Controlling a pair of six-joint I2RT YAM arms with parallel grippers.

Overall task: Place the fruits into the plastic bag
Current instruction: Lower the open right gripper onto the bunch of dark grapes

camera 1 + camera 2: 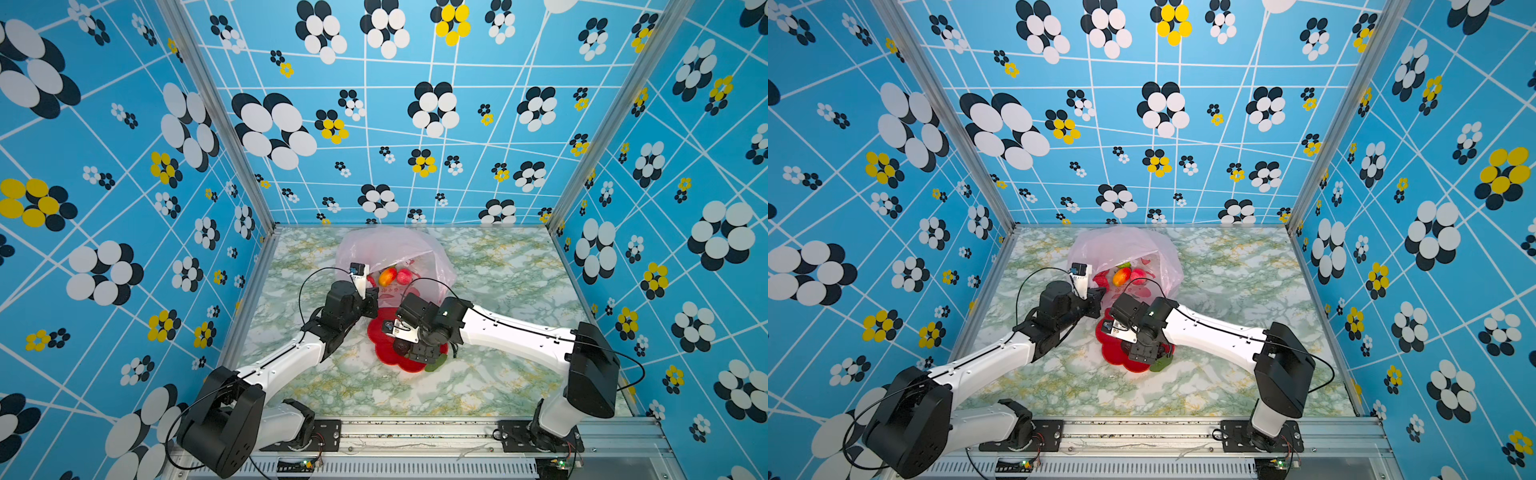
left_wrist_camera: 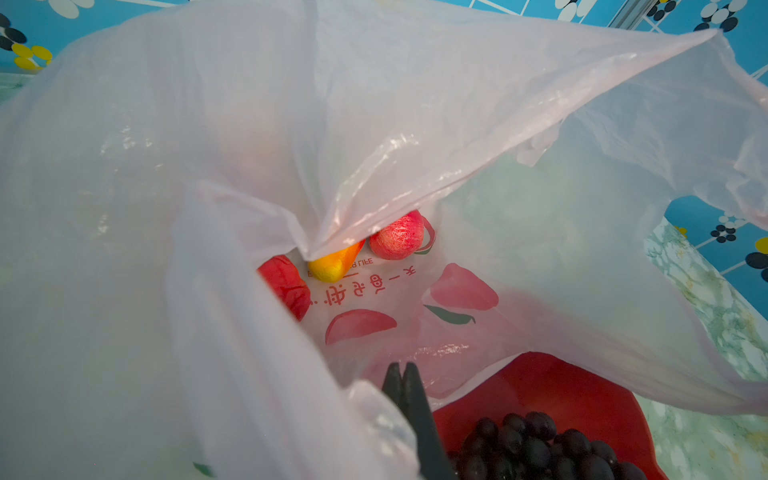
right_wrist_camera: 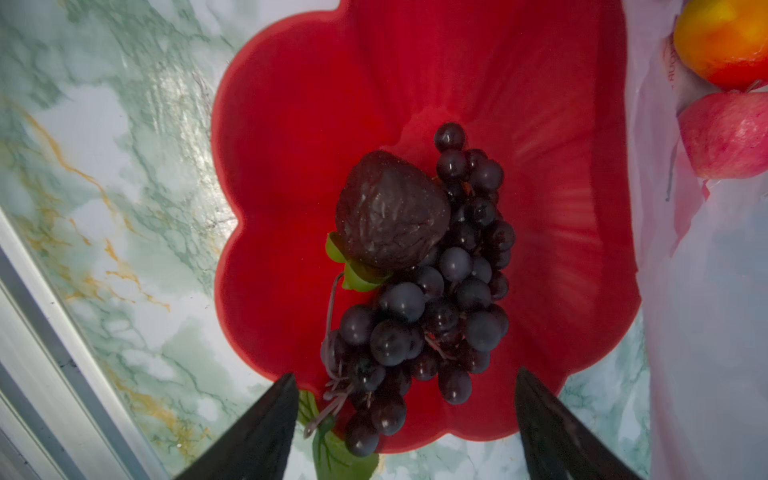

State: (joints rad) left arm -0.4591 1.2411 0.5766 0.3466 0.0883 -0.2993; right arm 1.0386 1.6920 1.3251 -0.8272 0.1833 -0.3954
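**Top views.** In both top views the plastic bag [image 1: 390,249] lies at the far middle of the marbled table [image 1: 519,291]. It is thin, crinkled and a translucent pale pink. Its mouth faces the arms, and its near edge reaches the red flower-shaped plate [image 1: 384,353]. A yellow-orange mango [image 1: 387,276] and a pink-red apple [image 1: 404,275] sit side by side inside. The left gripper [image 1: 372,296] is at the bag's mouth. The right gripper [image 1: 409,349] hangs over the plate and hides what lies there.

**Left wrist view.** The left gripper's fingers [image 2: 405,390] are pressed together on a bunched fold of the bag's rim. The upper layer tents above the fruit. Red printing shows on the lower layer, and a red fruit [image 2: 286,286] sits beside the mango.

**Right wrist view.** Only here does the dark purple grape bunch [image 3: 436,299] show in full, lying on the plate. Its long axis runs from between the fingers towards the plate's middle, with the stem and green leaf nearest the fingers. A wrinkled dark brown fruit [image 3: 392,216] touches its side. The right gripper's fingers are spread wide either side of the stem end and hold nothing.
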